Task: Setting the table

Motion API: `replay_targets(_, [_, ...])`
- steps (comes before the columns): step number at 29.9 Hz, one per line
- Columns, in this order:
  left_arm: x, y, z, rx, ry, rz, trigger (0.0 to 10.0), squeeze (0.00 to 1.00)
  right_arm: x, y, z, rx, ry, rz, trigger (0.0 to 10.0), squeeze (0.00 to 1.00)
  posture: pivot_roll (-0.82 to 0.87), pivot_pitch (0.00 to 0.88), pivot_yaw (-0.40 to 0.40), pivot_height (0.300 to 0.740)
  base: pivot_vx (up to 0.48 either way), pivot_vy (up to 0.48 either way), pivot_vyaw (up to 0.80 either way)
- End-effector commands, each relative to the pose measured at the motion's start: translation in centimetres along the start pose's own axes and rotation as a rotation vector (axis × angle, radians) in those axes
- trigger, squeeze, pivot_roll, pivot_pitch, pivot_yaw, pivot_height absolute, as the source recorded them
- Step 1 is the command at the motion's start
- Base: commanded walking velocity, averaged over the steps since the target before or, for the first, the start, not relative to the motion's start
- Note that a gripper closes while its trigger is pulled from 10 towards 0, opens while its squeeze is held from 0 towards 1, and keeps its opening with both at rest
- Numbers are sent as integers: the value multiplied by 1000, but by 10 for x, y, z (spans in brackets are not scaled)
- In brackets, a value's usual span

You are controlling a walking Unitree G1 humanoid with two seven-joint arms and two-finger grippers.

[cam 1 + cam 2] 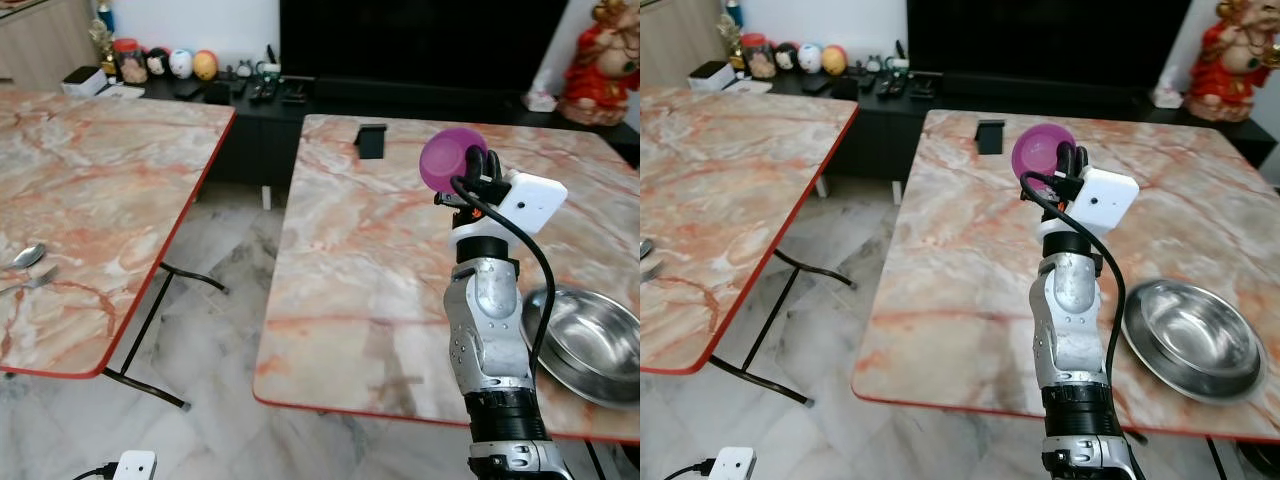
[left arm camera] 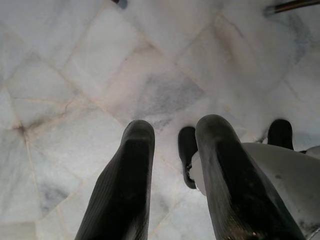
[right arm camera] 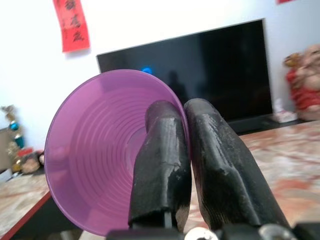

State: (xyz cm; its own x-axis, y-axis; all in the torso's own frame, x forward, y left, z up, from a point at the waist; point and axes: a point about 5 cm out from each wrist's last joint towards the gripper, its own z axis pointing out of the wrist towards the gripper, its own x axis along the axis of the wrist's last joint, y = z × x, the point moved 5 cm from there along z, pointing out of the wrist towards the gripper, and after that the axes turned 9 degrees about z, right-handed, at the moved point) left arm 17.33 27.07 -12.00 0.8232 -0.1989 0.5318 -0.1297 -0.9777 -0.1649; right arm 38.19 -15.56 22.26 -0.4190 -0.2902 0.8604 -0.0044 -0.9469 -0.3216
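1. I have the right gripper [image 3: 186, 150] raised above the right desk [image 1: 370, 280], its jaws pinched on the rim of a purple cup [image 1: 452, 158], one finger inside the cup and one outside
2. The cup hangs in the air, clear of the desk top, tipped on its side so that its mouth faces back toward the wrist camera
3. A steel bowl [image 1: 590, 345] sits on the same desk near its front right corner, just beside my right arm
4. A small black thing [image 1: 371, 140] stands near the far edge of that desk; I cannot tell what it is
5. On the left desk [image 1: 100, 180] a spoon [image 1: 26, 256] and a fork [image 1: 30, 282] lie side by side at its left edge
6. The left gripper [image 2: 172, 145] hangs over the marble floor [image 2: 75, 75], jaws a narrow gap apart and holding nothing
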Motion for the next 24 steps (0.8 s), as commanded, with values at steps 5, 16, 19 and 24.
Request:
replay_targets(5, [-4, 0, -1, -3, -19, 4, 10000, 0, 3, -1, 3, -5, 10, -4, 10000, 0, 17, 0, -33, 740, 185, 0, 0])
replay_targets(16, [-5, 1, -1, -12, -24, 3, 10000, 0, 14, 29, -2, -282, -104, -5, 10000, 0, 2, 0, -30, 740, 0, 0, 0])
replay_targets(19, [-5, 1, -1, -17, -28, 11, 10000, 0, 25, 36, -3, -327, -94, -2, 10000, 0, -12, 0, -25, 740, 0, 0, 0])
replay_targets(24, [-4, 3, 0, -26, -27, 9, 10000, 0, 20, 46, -17, -381, -251, -26, 10000, 0, -22, 0, -24, 740, 0, 0, 0])
